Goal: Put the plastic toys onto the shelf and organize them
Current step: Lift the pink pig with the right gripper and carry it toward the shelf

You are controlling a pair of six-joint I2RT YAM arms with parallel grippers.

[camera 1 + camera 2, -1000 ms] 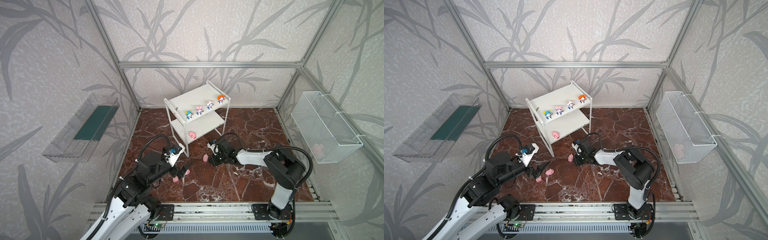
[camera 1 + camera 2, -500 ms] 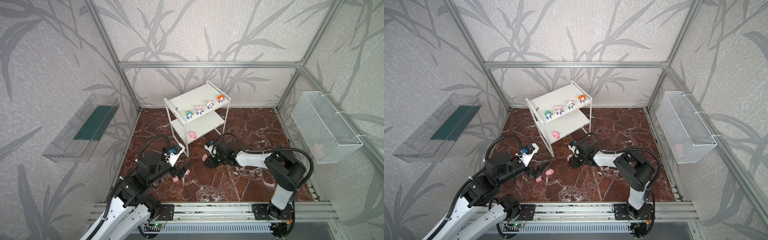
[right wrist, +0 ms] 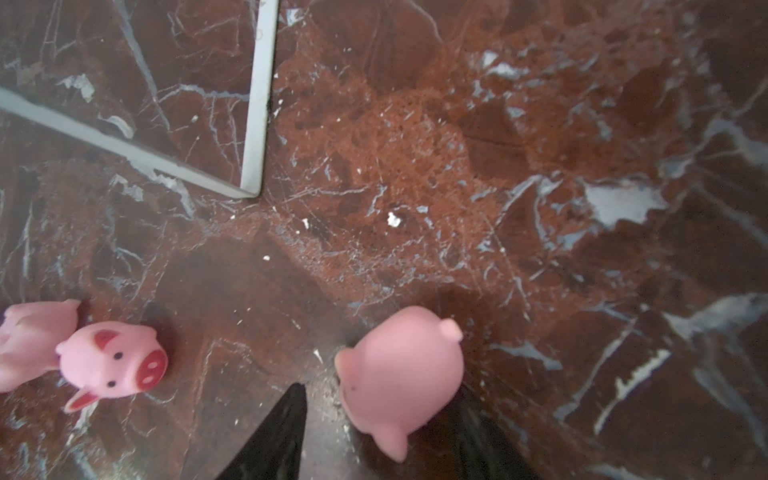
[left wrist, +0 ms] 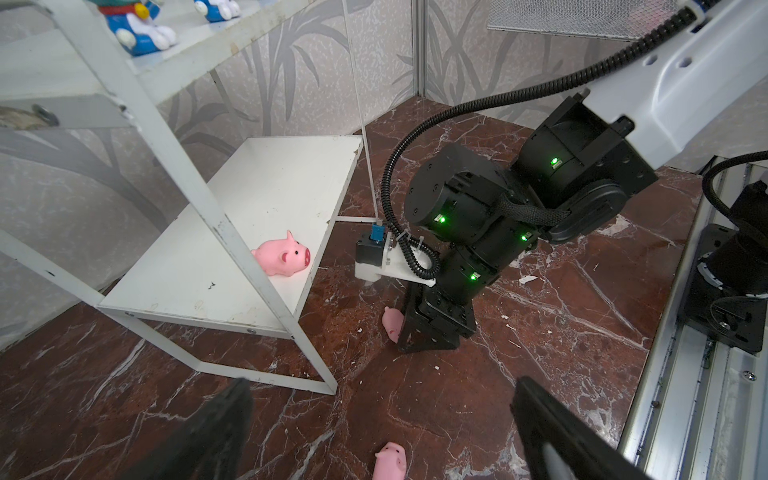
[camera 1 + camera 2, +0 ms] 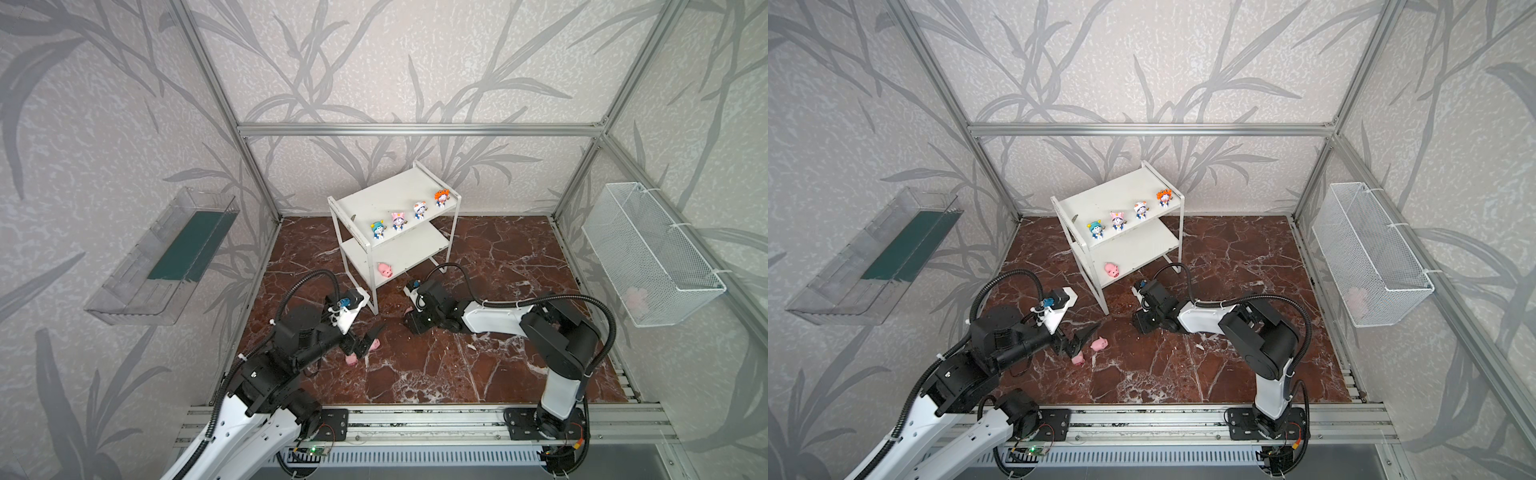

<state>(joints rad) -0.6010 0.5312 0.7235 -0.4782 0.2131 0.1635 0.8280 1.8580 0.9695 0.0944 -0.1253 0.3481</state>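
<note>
Right gripper is down on the red-brown marbled counter near the centre of both top views, just in front of the shelf. Its jaws stand part-way apart and straddle a pink pig; a sliver of bare counter shows between one finger and the pig, so nothing is clamped. Left gripper hangs at the lower left of centre in both top views, jaws spread wide and holding nothing, above two more pigs on the counter: a nearer pig partly hidden under its tips and a farther pig just beyond them. The shelf stands at the back centre, turned at an angle. Along the front edge of its top board four figurines stand upright in a row: teal-hat figurine, pink-hat figurine, white-hat figurine and orange-hat figurine. A shelf pig sits on the lower board, near its front edge.
</note>
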